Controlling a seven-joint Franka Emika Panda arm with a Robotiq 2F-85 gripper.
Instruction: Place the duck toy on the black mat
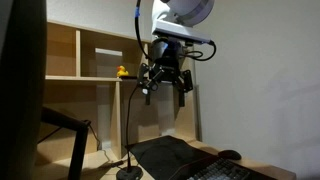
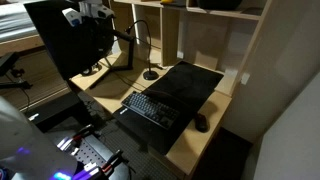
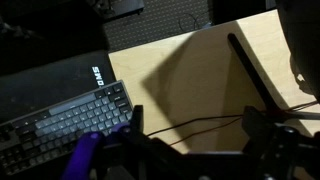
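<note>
The duck toy [image 1: 122, 72], tiny and yellow, sits on a wooden shelf board at the back. My gripper [image 1: 165, 94] hangs in the air just to the right of it, open and empty, not touching it. In the wrist view the two dark fingers [image 3: 195, 130] are spread wide with only desk and thin cables between them. The black mat [image 1: 165, 155] lies flat on the desk below; it also shows in an exterior view [image 2: 192, 78] and in the wrist view [image 3: 50, 85]. The duck does not show in the wrist view.
A dark keyboard [image 2: 150, 108] lies on the mat's near end, also in the wrist view [image 3: 60, 122]. A black mouse [image 2: 201, 123] sits beside it. A gooseneck stand with round base [image 1: 129, 172] rises near the shelf. A large monitor [image 2: 75, 45] stands at the desk's end.
</note>
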